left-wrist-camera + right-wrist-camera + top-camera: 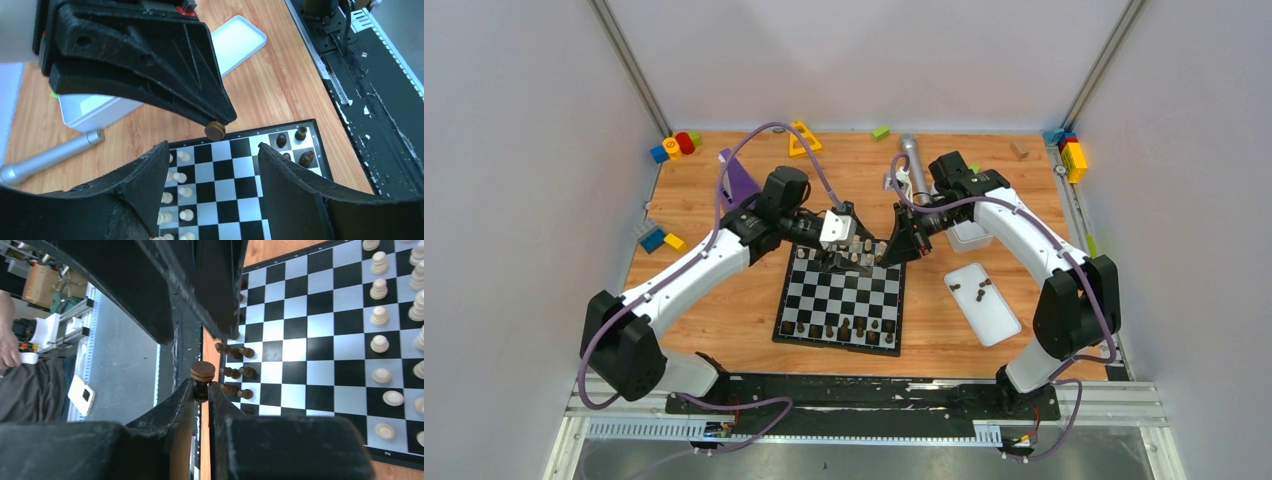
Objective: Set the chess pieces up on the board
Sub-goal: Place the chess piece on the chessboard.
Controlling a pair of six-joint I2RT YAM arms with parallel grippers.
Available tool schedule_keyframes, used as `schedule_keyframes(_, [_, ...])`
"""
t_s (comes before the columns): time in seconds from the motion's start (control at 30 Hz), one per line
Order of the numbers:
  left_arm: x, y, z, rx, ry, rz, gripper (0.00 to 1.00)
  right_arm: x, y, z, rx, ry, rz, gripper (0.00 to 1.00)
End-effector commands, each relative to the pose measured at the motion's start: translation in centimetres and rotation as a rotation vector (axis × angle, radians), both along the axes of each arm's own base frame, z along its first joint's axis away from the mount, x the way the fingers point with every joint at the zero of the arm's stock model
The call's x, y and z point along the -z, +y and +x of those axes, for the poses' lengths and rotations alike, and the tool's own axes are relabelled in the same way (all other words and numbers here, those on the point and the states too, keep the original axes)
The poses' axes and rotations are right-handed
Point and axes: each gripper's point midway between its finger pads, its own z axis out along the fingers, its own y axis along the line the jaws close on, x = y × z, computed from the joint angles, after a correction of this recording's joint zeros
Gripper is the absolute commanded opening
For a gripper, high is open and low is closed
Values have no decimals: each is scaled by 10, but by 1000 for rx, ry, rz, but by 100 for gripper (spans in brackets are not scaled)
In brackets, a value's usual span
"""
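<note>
Wood-grain desk [724, 300] inside plain white walls [524, 150], aluminium posts [629, 65] at the far corners. Far left: glossy plastic toy blocks [676, 146], purple wedge [742, 180]. Left arm [689, 272] reaches over the far edge of the board [844, 300], left jaws spread wide, nothing between them. Board lies flat at desk centre, black-and-white checks, black border; turned cream pieces [185, 172] on its far rows, dark pieces [844, 330] along the near row. Right jaws pinch a dark brown piece [202, 371] by its stem, round disc end showing, above the board's far right corner. Brushed metal cylinder [912, 160] behind. Right: shallow white tray [989, 310], rounded corners, a few dark pieces in it
</note>
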Motion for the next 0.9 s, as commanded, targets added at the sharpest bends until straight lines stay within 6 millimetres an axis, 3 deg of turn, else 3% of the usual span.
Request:
schedule_keyframes(0.0, [-11, -15, 0, 74, -138, -7, 70, -26, 9, -9, -57, 38, 103, 5])
schedule_keyframes(0.57, [0, -28, -10, 128, -157, 25, 43, -18, 9, -10, -61, 69, 90, 5])
schedule_keyframes(0.87, [1, -32, -14, 139, -156, 31, 36, -15, 10, -8, -54, 72, 76, 5])
